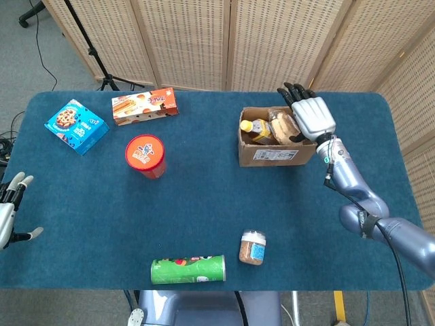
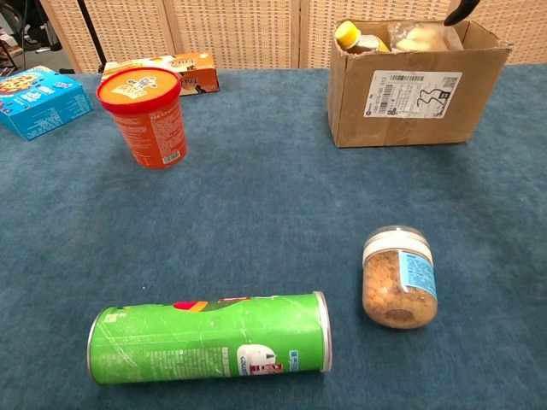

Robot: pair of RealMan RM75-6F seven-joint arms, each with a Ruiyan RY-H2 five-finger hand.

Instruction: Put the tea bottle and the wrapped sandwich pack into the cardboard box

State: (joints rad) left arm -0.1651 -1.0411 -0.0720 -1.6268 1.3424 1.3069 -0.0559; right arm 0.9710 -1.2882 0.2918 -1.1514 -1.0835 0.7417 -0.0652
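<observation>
Right hand (image 1: 311, 117) raised at arm's reach, fingers spread, holding nothing, left hand (image 1: 8, 212) low, fingers apart, empty

The cardboard box (image 2: 416, 94) wall hides most of the tea bottle (image 2: 352, 38) and sandwich pack (image 2: 419, 37); the right hand (image 2: 461, 10) is cropped to one fingertip.

Quick count of what's on the bench (image 1: 204, 204): one cardboard box (image 1: 275, 153), with one tea bottle (image 1: 255, 129) and one wrapped sandwich pack (image 1: 282, 124) inside. Then one orange cup (image 1: 145, 155), one green chip can (image 1: 187, 269), one small jar (image 1: 252, 247), one blue cookie box (image 1: 76, 126), one orange snack box (image 1: 145, 106).
</observation>
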